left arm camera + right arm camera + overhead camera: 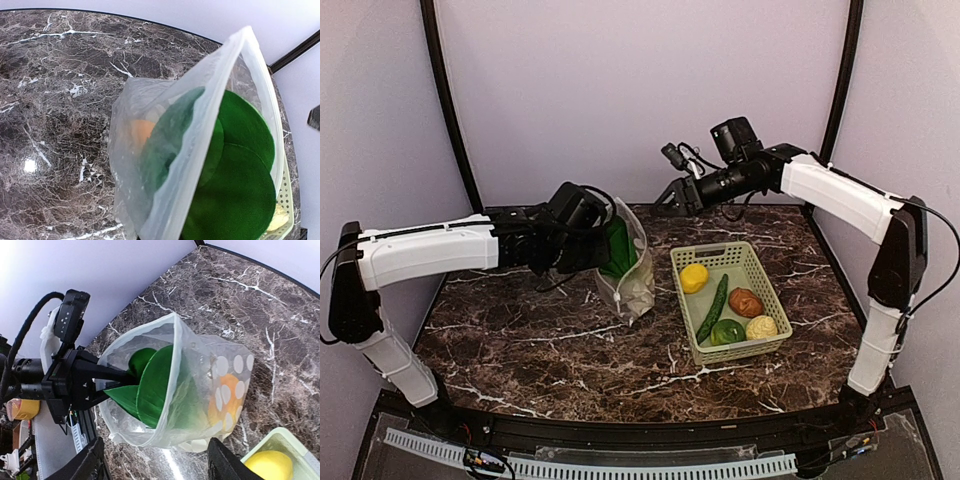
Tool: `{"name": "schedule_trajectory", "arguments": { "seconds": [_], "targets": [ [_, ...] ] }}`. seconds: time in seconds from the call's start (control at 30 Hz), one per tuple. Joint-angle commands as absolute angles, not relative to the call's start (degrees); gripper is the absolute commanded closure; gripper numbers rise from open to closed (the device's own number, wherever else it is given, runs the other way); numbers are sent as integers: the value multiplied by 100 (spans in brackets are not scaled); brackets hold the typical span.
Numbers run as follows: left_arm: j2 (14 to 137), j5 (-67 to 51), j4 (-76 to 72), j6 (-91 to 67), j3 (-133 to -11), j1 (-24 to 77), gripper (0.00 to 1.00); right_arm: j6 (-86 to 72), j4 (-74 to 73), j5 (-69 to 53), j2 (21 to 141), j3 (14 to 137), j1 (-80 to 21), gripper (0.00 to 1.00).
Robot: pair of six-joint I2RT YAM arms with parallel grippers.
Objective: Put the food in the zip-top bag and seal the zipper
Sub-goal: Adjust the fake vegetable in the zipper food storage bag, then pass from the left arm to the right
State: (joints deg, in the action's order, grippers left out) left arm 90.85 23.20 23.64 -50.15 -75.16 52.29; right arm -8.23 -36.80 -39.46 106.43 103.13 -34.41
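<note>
**A:** Start at the left. What are the fingers of the left gripper (595, 240) doing?

**B:** They reach into the mouth of the zip-top bag (632, 285). The right wrist camera shows two black fingers (105, 371) a narrow way apart, with green rounded shapes (150, 387) at their ends. In the left wrist view one such shape shows through the bag's wall. I cannot tell whether the fingers pinch that wall.

**A:** How does the bag stand?

**B:** Its bottom rests on the marble table (520, 340) and its long axis rises steeply. The mouth points up and toward the left arm. The zipper (202, 135) gapes, unsealed. An orange piece (222, 400) shows through the dotted wall, low in the bag.

**A:** And the right gripper (670, 196)?

**B:** It hangs in the air over the far side of the table, facing the bag. Its fingers (227, 462) are spread wide and hold nothing.

**A:** Further right?

**B:** The light green basket (760, 262) sits near the bag, apart from it. In it are a yellow lemon (693, 278), a brown piece (746, 302), a green round fruit (727, 332) and a pale bumpy piece (761, 327). A long green piece (713, 308) lies on a diagonal, from near-left to far-right.
</note>
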Motion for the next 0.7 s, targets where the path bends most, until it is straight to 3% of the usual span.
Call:
{"name": "schedule_trajectory", "arguments": {
  "seconds": [0.0,0.23,0.3,0.4,0.43,0.53,0.67],
  "targets": [
    [9096,2121,1956,-5238,-7402,5193,99,-885,-3447,-4254,10785,9815,-3632,35],
    [9101,1894,1693,-5172,-7369,5190,99,-962,-3580,-3921,11257,10335,-3747,39],
    [9065,1789,1486,-5106,-7294,5186,99,-977,-3710,-3627,11414,10522,-3761,49],
    [9012,1650,1302,-5039,-7257,5187,92,-1092,-3755,-3563,11441,10567,-3759,84],
    [8977,1629,1301,-5000,-7267,5190,89,-1144,-3753,-3614,11382,10548,-3762,90],
    [8806,1297,1379,-4952,-7389,5191,77,-1337,-3731,-3885,10969,10441,-3762,99],
    [8679,1210,1852,-5009,-7495,5203,65,-1467,-3486,-3894,10585,10167,-3748,100]
  ]
}}
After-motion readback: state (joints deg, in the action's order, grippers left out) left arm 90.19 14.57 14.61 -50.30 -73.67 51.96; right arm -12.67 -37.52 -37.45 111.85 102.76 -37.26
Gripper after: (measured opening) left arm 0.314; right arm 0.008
